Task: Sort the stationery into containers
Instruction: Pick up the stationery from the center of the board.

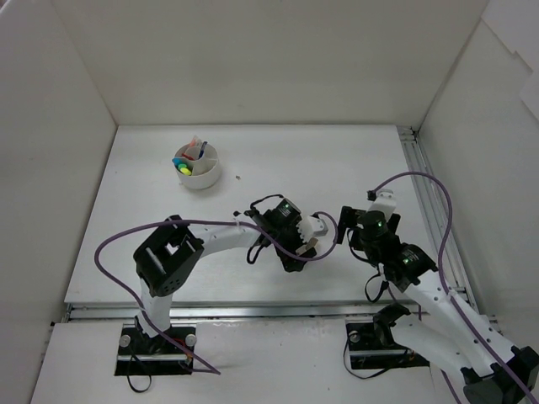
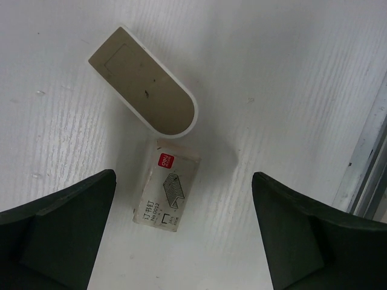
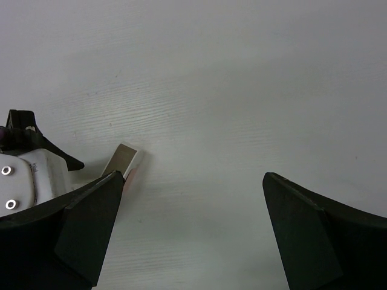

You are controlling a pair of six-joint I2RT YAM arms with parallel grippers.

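Observation:
The white round pot point(image 1: 200, 166) stands at the far left with a yellow-capped marker and pink items inside its compartments. In the left wrist view, a small staple box point(image 2: 166, 186) and a beige, round-ended eraser point(image 2: 145, 81) lie on the table, nearly touching. My left gripper point(image 2: 184, 232) is open and empty just above them, with the box between the fingers and nearer the left one. It shows mid-table in the top view point(image 1: 301, 241). My right gripper point(image 3: 190, 229) is open and empty over bare table. The staple box point(image 3: 126, 159) shows partly behind its left finger.
A metal rail point(image 1: 425, 210) runs along the table's right edge and shows in the left wrist view point(image 2: 369, 163). White walls enclose the table on three sides. The left arm's white wrist point(image 3: 24, 175) is close to the right gripper's left side. Purple cables loop over both arms.

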